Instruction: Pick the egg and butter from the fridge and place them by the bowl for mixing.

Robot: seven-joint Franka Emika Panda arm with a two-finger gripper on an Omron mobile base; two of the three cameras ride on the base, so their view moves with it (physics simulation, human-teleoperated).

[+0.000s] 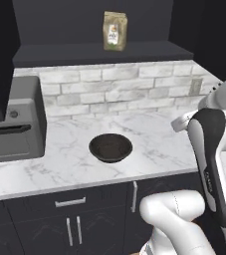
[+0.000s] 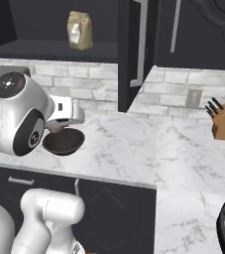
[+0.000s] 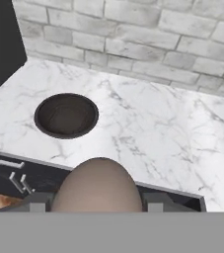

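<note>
Closest, at bottom centre of hand view: gripper point(image 3: 97, 205) clenched around the egg point(image 3: 97, 188), one grey finger point(image 3: 34, 202) on each side. Further, upper left: the bowl point(image 3: 66, 115) on marble counter point(image 3: 148, 133). Behind, along top: brick wall point(image 3: 133, 29). Paper bag point(image 1: 115, 31) on shelf, top of left base view.

The white arm with dark joints rises folded, its wrist reaching forward. Its gripper point(image 3: 96, 205) has 2 dark fingers point(image 3: 37, 203) clamped on a small reddish-brown oval egg point(image 3: 97, 187).
</note>
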